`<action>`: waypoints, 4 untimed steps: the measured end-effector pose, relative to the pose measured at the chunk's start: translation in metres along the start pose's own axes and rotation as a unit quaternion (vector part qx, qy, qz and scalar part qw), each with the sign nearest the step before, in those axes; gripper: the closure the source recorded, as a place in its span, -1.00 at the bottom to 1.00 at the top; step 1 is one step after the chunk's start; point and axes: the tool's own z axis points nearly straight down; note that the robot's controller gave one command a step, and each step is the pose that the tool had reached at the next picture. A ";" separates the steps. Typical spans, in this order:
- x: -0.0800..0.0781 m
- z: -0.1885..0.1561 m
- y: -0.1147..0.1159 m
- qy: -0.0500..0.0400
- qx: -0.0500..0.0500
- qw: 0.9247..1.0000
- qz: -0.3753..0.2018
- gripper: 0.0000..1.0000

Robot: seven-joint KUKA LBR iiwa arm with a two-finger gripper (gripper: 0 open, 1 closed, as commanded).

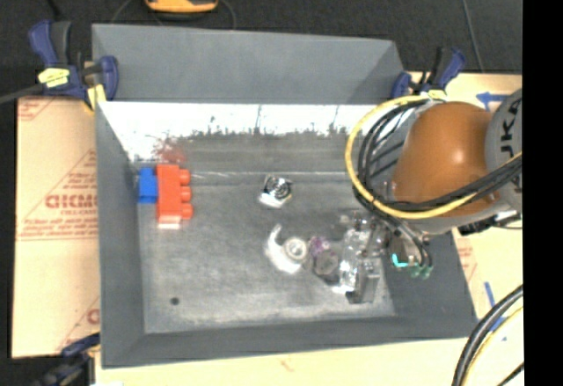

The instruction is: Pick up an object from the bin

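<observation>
My gripper [359,274] is down near the bin floor at the lower right, its metal fingers pointing toward the front wall. Just left of the fingers lies a small clear-and-purple thing [320,252], close to or touching them. Further left sits a white round object [286,251] with a pale disc on it. Nothing shows clearly between the fingers.
A small silver and dark piece [276,192] lies mid-bin toward the back. At the left an orange block [173,193] lies with a blue block [147,185] against its left side. The arm's orange dome and cables hang over the right side of the bin.
</observation>
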 end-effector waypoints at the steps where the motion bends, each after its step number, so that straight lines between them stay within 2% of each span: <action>1: -0.025 0.112 -0.033 -0.003 0.000 1.000 0.016 -1.00; 2: -0.026 0.108 -0.032 -0.005 0.000 1.000 0.013 1.00; 3: -0.018 -0.020 -0.045 -0.008 0.001 1.000 0.022 1.00; 4: -0.041 -0.090 -0.078 -0.007 0.002 0.985 -0.170 1.00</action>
